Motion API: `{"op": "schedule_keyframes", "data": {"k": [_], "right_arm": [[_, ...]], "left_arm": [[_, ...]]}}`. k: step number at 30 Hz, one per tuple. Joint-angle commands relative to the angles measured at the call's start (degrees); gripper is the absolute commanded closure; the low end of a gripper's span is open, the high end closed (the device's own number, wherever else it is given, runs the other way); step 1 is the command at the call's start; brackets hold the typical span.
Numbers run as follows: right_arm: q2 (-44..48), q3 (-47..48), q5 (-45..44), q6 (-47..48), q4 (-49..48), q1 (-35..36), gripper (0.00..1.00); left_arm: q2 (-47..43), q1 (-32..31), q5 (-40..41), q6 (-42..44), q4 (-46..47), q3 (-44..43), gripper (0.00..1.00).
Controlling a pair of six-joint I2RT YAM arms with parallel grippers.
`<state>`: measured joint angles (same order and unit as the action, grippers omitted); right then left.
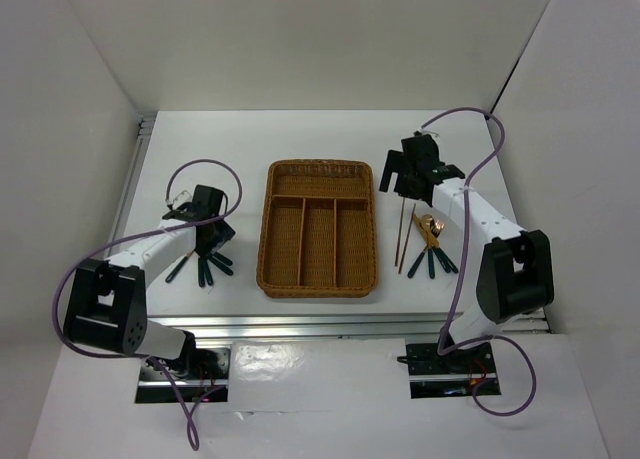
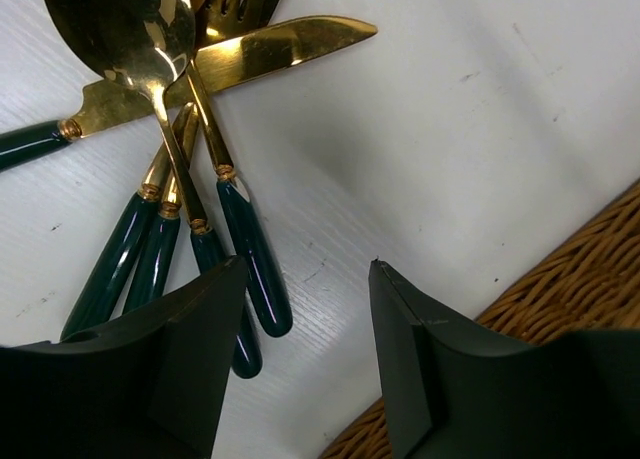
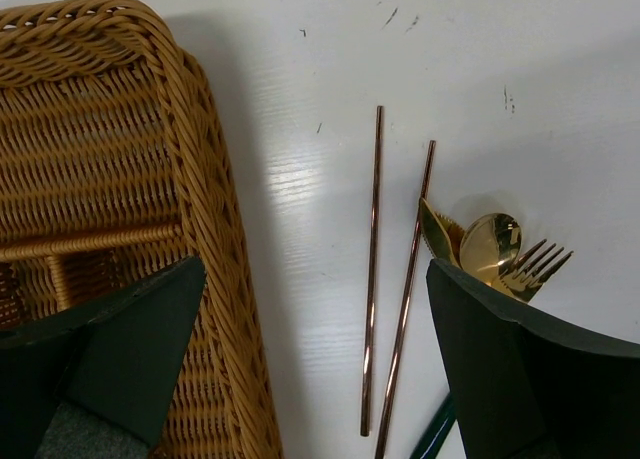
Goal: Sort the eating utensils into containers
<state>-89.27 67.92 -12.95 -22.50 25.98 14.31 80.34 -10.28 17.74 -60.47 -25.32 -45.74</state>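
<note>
Chopsticks (image 3: 373, 279) lie on the tabletop (image 3: 300, 59) just right of the wicker tray (image 3: 205, 229), parallel to its wall; we see our right jaws spread wide, empty, straddling them crosswise from above.

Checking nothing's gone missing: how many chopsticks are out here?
2. Both lie on the table right of the wicker tray: the inner chopstick nearer the tray, the outer chopstick next to the gold-headed cutlery pile. None seems hidden.
</note>
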Motion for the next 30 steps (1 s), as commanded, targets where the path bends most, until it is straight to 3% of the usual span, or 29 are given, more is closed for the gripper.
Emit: {"op": "schedule_keyframes", "data": {"k": [1,20,30], "right_arm": [[-0.99,2.04,-1.11,0.00,-1.54,-0.33,0.00],[-1.52,2.04,-2.17,0.00,-0.49,-0.33,0.00],[-2.04,2.04,-2.17,-0.52,-0.49,-0.33,0.00]], "left_arm": [[1.75,0.18,1.25,-1.85,0.27,0.65,0.36],[5.00,0.18,1.77,-2.90,-0.34,1.18,0.38],[9.04,0.18,2.82,-4.57,-5.08,-0.49,0.45]]}}
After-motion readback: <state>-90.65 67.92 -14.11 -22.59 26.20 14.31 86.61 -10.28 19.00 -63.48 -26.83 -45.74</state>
